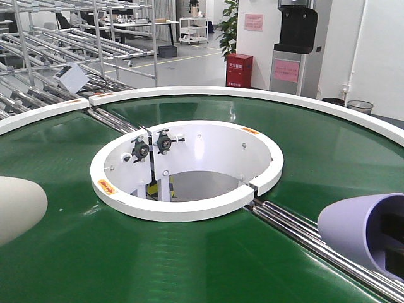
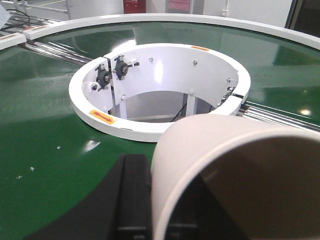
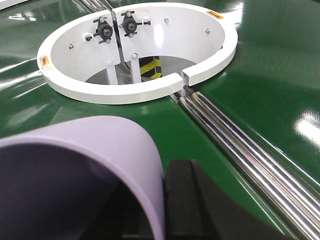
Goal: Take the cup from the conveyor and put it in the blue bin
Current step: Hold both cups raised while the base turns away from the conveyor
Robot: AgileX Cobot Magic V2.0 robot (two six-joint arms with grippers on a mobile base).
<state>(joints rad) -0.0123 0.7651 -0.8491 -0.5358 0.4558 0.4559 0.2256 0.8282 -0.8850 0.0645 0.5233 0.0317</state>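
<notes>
Since each arm has its cup by a thin-wall pinch, slip is my main worry.

Left gripper [image 2: 150,200]: outer finger [image 2: 134,195] sits against the cream cup [image 2: 240,165], and the inner one is lost in the dark of the bore. It reads as clamped on the rim wall. Right gripper [image 3: 167,200]: same grip on the lavender cup [image 3: 90,145], outer finger [image 3: 182,197] on the wall. The front view shows a dark part inside the mouth. Both cups lie sideways over the belt [image 1: 158,265], mouths toward the wrists. I can't tell whether they touch it.

Risks, as I judge them:
- Cup walls look smooth, matte and tapered, probably plastic. With that taper and a narrow contact, a quick swing could pivot a cup or slide it out.
- Ahead of both grippers is the glossy white central opening [image 1: 189,170] of the conveyor [image 1: 353,117]. A dropped round cup rolls, so it could go down there. It could also catch on the polished steel rollers [image 3: 240,145] just right of the right gripper.
- The belt is slick dark green with glare patches, so there's little to stop a roll.
- Squeezing harder may flex the thin wall.
- The blue bin is in none of the views, so the carry path can't be checked. Two loaded arms heading for one bin could foul each other.
</notes>
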